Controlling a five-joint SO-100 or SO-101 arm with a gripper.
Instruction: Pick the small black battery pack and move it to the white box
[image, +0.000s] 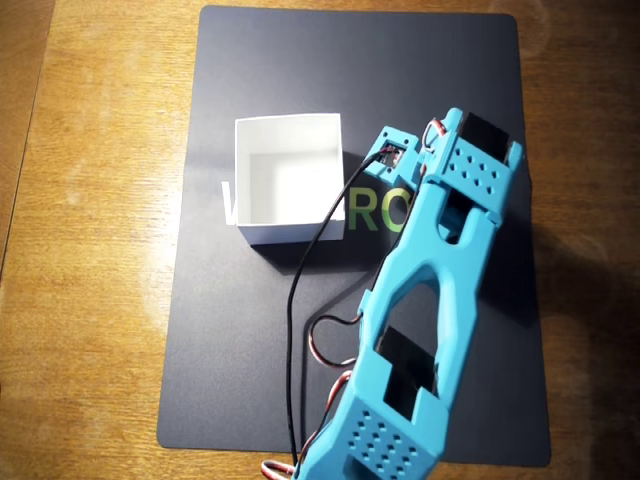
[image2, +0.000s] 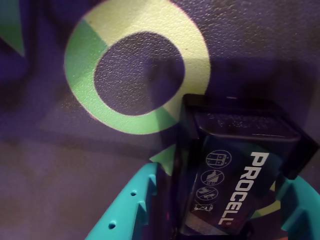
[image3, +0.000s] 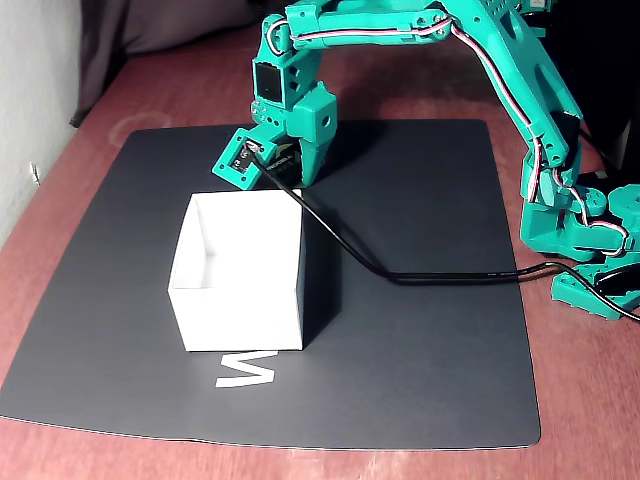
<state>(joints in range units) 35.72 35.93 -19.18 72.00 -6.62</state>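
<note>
In the overhead view, bare wooden table (image: 90, 250) fills the left of the frame, its grain running up and down. The dark mat (image: 250, 380) begins right of that and covers the middle. The white box (image: 290, 178) stands open at centre left of the mat, empty inside, partly covering the pale lettering printed there. My teal arm (image: 430, 300) crosses the right half, from the bottom edge up toward the upper right, with a black cable (image: 292, 330) trailing down beside it.

In the fixed view, a pale wall (image3: 30, 90) borders the far left and the tabletop looks reddish. The box sits at left centre on the mat. My gripper (image3: 285, 165) is lowered to the mat just behind it, at upper centre, near the box but apart from it.

In the wrist view, a green and yellow ring (image2: 135, 67) printed on the textured mat fills the upper left. At lower right, 1 small black battery pack (image2: 235, 175), marked PROCELL, stands between my 2 teal fingers (image2: 127, 210). They are part open around it, not yet closed on it.
</note>
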